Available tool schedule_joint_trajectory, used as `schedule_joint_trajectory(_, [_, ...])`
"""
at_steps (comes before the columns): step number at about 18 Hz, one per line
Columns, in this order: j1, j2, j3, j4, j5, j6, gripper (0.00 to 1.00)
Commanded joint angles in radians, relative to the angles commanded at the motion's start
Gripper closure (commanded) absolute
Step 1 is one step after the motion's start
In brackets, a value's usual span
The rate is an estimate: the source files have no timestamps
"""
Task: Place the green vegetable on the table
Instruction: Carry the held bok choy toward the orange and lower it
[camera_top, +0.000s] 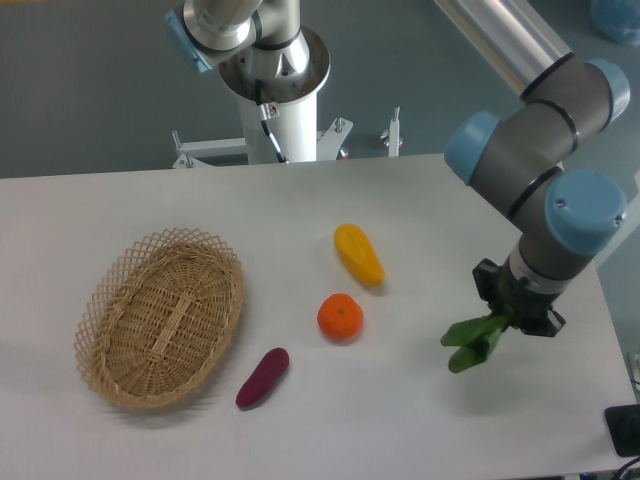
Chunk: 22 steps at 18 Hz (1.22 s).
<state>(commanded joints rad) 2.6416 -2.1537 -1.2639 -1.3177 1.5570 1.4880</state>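
Observation:
The green vegetable (471, 342) hangs over the right part of the white table (420, 420), dark green leaves pointing down-left. My gripper (508, 321) is shut on its upper end, pointing down from the blue-and-grey arm. The vegetable hangs well above the tabletop; it does not touch the surface. Its pale stem end is hidden between the fingers.
An orange (340, 317) and a yellow oblong vegetable (359, 254) lie at the middle of the table. A purple eggplant-like piece (262, 377) lies near the front. An oval wicker basket (162, 315) stands at the left. The table's right edge is close to the arm.

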Motion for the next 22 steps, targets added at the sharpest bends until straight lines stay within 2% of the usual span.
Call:
schedule_joint_trajectory(4, [-0.023,0.017,-0.043,0.005,0.0,-0.014,0.9])
schedule_joint_trajectory(5, [-0.025,0.026,-0.063,0.021,-0.002,-0.015,0.9])
schedule_joint_trajectory(6, [-0.032,0.032,-0.09,0.046,0.0,-0.017,0.9])
schedule_joint_trajectory(10, [-0.043,0.078,-0.241,0.225,-0.002,-0.015,0.9])
schedule_joint_trajectory(12, [-0.046,0.093,-0.297,0.291,-0.003,-0.015,0.9])
schedule_joint_trajectory(13, [-0.051,0.101,-0.316,0.31,-0.005,-0.014,0.9])
schedule_joint_trajectory(16, [-0.067,0.112,-0.356,0.314,-0.008,-0.029,0.89])
schedule_joint_trajectory(21, [-0.095,0.12,-0.358,0.314,-0.02,-0.107,0.68])
schedule_joint_trajectory(22, [-0.101,0.118,-0.356,0.314,-0.025,-0.126,0.59])
